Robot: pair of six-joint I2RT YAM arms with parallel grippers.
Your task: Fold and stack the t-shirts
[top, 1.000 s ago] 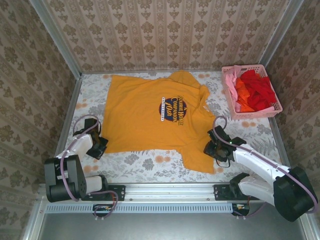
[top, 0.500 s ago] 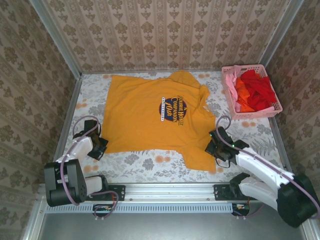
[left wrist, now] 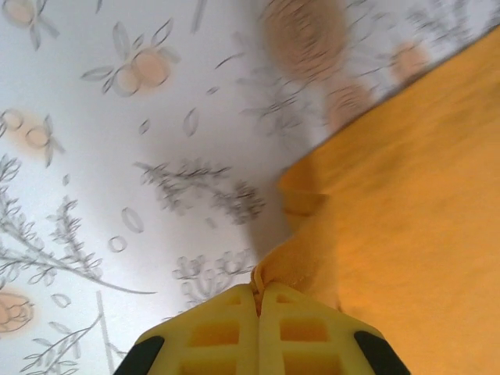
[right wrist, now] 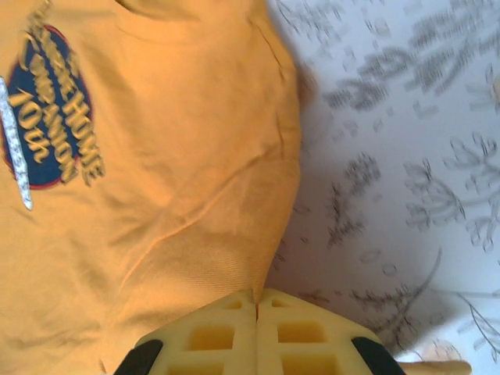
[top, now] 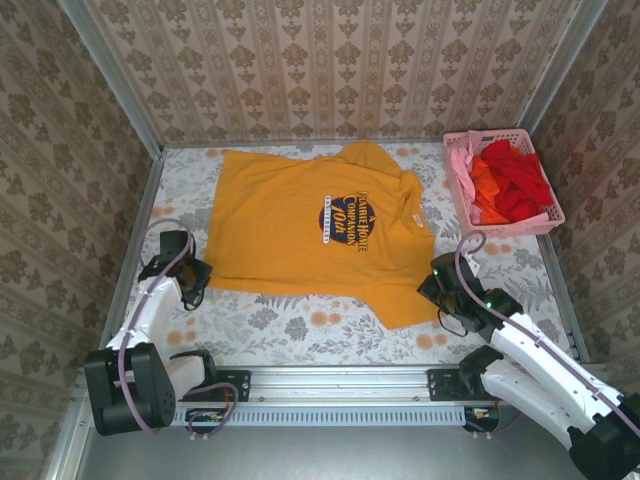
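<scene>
Top external: shirt (top: 310, 230) hem has moved up the frame.
Both jaws are closed on its lower corners; I think the fold is starting.

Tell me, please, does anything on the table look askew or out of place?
The shirt lies crooked: its near hem slants, the right corner sitting well nearer than the left, and fabric is bunched up at its far edge by the collar. Nothing looks damaged.
</scene>
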